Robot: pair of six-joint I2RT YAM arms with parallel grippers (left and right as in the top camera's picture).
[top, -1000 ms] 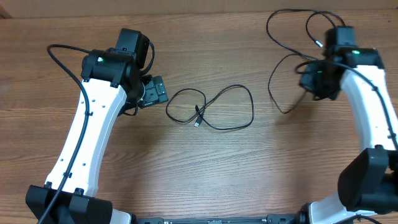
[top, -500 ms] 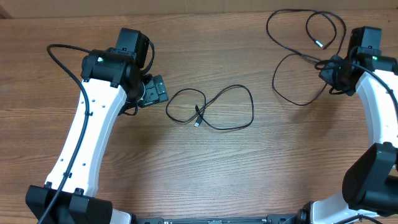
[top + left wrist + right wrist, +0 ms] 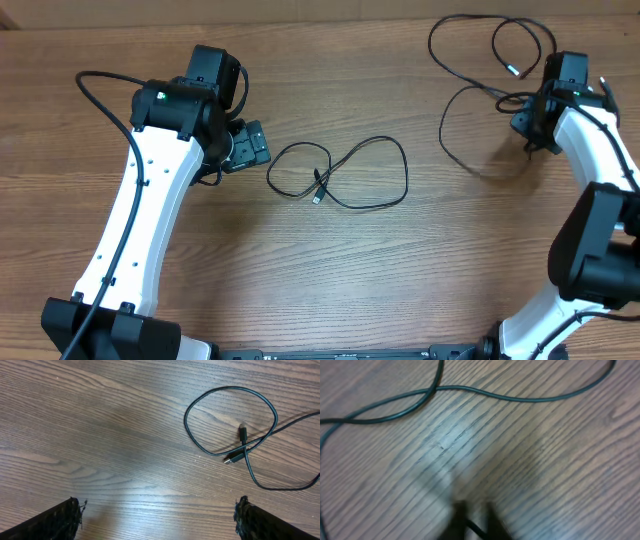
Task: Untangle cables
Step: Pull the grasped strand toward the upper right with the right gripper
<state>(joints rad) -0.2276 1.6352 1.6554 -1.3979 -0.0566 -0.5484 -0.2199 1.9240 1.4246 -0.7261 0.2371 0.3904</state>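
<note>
**Overhead: two black cords on the table, one lying free, one at the right gripper**

Overhead, the wooden table has two separate cables on it, well apart from each other. The middle cable lies flat in a loose figure-eight near the table's centre, just to the side of the left gripper, and nothing touches it. Its two small plug ends sit together where the loops cross.

From the left wrist camera the same cord shows up clearly ahead of the gripper: one round loop, with a strand crossing over it and both plugs lying inside or on that crossing. The left fingers show only as dark tips in the bottom corners of the picture. They are spread wide with bare wood between them and hold nothing.

The far-right cable sprawls across the table's top right corner in several large open loops, with a metal-tipped plug lying inside the uppermost one. One strand leads straight in to the right gripper, which hangs low over the wood at the edge of those loops.

The right wrist picture is blurred. Its fingertips are dark smudges set close together with a thin black strand between them. I cannot tell whether they pinch it or stand slightly parted around it. More of that cord curves across the wood beyond them.
</note>
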